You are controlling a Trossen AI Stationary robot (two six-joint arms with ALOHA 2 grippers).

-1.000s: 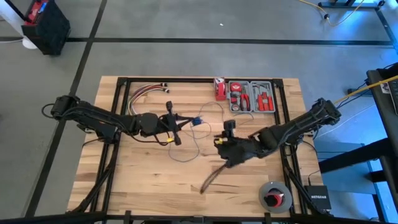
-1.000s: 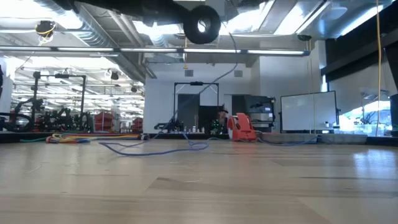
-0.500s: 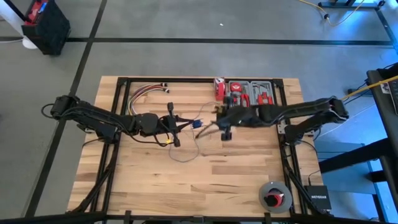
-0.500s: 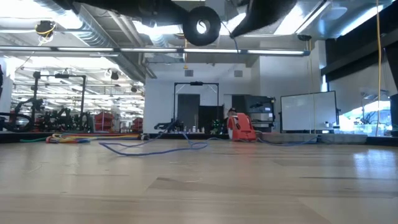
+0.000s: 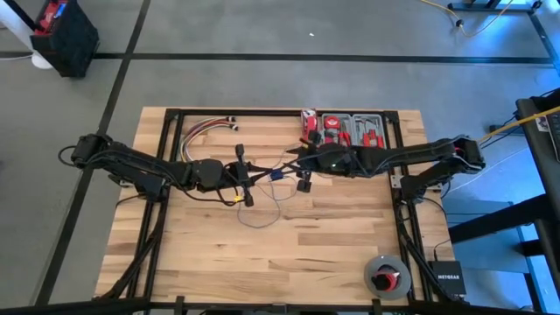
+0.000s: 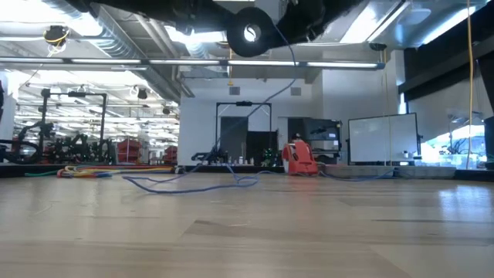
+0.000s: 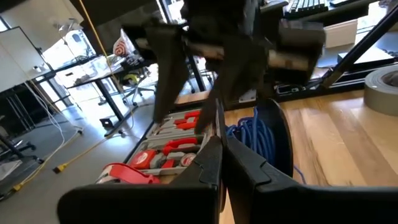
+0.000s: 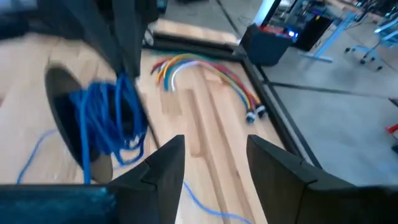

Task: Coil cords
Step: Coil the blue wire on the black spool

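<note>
The cords are one thin blue wire. Part of it is wound on a black disc spool (image 5: pixel 276 172) (image 7: pixel 258 134) (image 8: pixel 102 127). The rest hangs down as a strand (image 6: pixel 293 73) and lies in loose loops on the table (image 5: pixel 262 213) (image 6: pixel 193 184). My left gripper (image 5: pixel 254 176) (image 7: pixel 221 158) is shut at the spool, above the table's middle. My right gripper (image 5: pixel 297 171) (image 8: pixel 214 162) is open just right of the spool, its fingers touching nothing. My left gripper holds the black spool at its rim (image 8: pixel 124 78), coming in level from the table's left. Its own shut fingers (image 7: pixel 208 165) hide the exact place of contact. The spool (image 6: pixel 251 32) is lifted clear of the table, with the blue wire trailing slack from it.
A bundle of red, yellow and white wires (image 5: pixel 206 131) (image 8: pixel 205 71) lies at the far left. A tool tray (image 5: pixel 353 136) and a red tape measure (image 5: pixel 309 125) sit at the far edge. A tape roll (image 5: pixel 386 276) lies at the near right corner.
My right gripper has swung from the table's near right area toward the far edge and left, up to the spool, rolling as it went and staying open. My left gripper and the spool have kept still.
</note>
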